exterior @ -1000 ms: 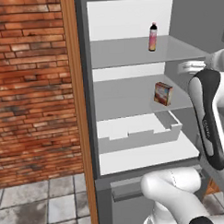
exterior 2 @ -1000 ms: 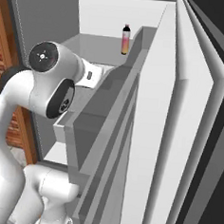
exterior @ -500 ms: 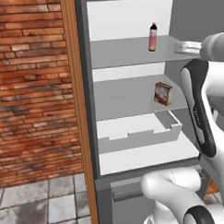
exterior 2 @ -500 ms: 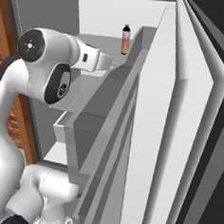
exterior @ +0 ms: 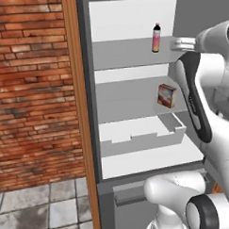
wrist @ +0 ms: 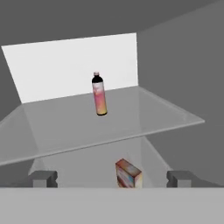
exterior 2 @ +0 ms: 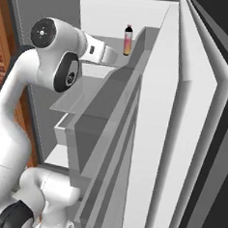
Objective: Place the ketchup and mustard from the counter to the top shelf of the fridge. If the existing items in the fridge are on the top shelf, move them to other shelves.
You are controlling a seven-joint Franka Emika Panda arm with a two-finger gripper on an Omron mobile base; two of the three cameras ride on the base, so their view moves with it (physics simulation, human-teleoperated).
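The fridge stands open. A small pink bottle with a black cap stands upright on the top shelf. A reddish-brown box sits on the shelf below. My gripper hovers at top-shelf height, in front of and to the right of the bottle. It is open, fingertips wide apart with nothing between them. The ketchup, mustard and counter are out of view.
A white drawer tray sits below the box's shelf. A brick wall and a wooden post flank the fridge on the left. The fridge door with its bins stands close on the right.
My arm has lifted the hand a little, up to the top shelf's front edge. The bottle and box have not moved. The jaws stayed open.
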